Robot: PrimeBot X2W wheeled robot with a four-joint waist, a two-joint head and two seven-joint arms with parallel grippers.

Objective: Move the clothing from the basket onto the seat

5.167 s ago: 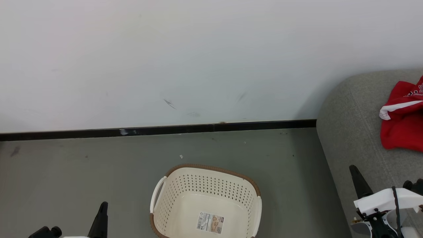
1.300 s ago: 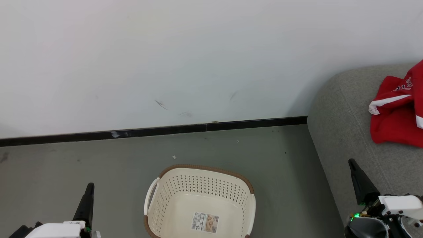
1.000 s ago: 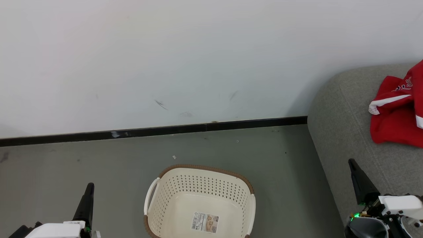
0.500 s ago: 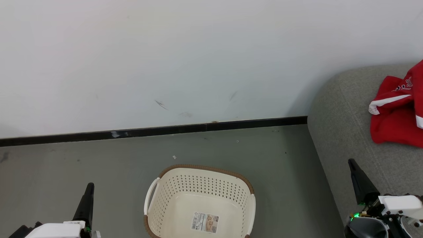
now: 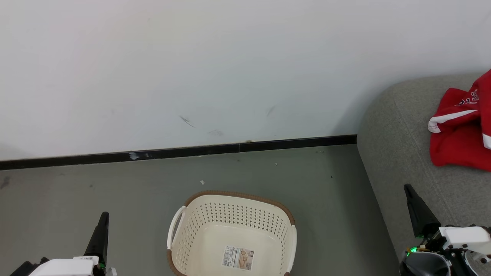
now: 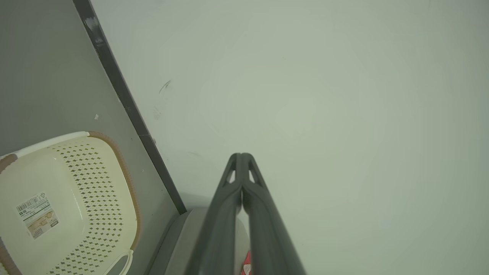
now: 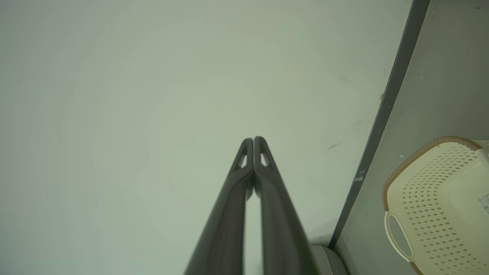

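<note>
The cream basket with a brown rim stands on the floor at the bottom centre of the head view; inside it I see just a label. Red clothing with white stripes lies on the grey seat at the right edge. My left gripper is shut at the lower left, left of the basket, holding nothing. My right gripper is shut at the lower right, over the seat's front edge. The left wrist view shows the shut left gripper and the basket. The right wrist view shows the shut right gripper and the basket.
A white wall with a black baseboard runs behind the basket. Grey floor spreads around the basket, with small specks of debris on it.
Since five seconds ago the head view has shifted slightly and both grippers sit differently in it. Over the last second nothing has visibly changed.
</note>
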